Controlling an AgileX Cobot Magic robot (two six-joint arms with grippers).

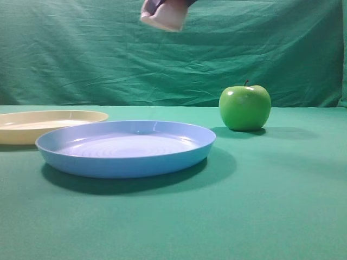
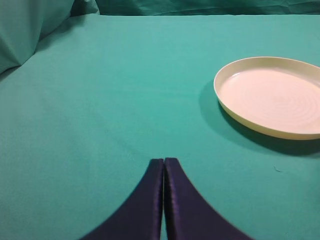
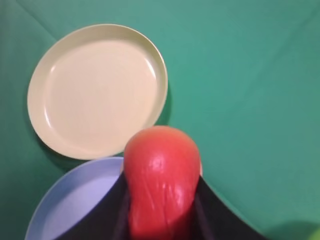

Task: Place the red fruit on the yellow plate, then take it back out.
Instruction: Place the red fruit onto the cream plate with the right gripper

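My right gripper (image 3: 161, 200) is shut on the red fruit (image 3: 161, 180), its dark fingers pressing both sides. Fruit and gripper hang high over the table, above the edge of the blue plate. In the exterior view only the fruit's pale underside (image 1: 164, 16) shows at the top edge. The yellow plate (image 3: 95, 90) lies empty below and ahead of the fruit; it sits at the far left in the exterior view, yellow plate (image 1: 49, 123). My left gripper (image 2: 164, 162) is shut on nothing, low over the cloth, with the yellow plate (image 2: 272, 95) to its right.
A light blue plate (image 1: 127, 147) lies at centre, empty, close beside the yellow one. A green apple (image 1: 245, 107) stands on the cloth at the right. Green cloth covers the table and hangs as a backdrop.
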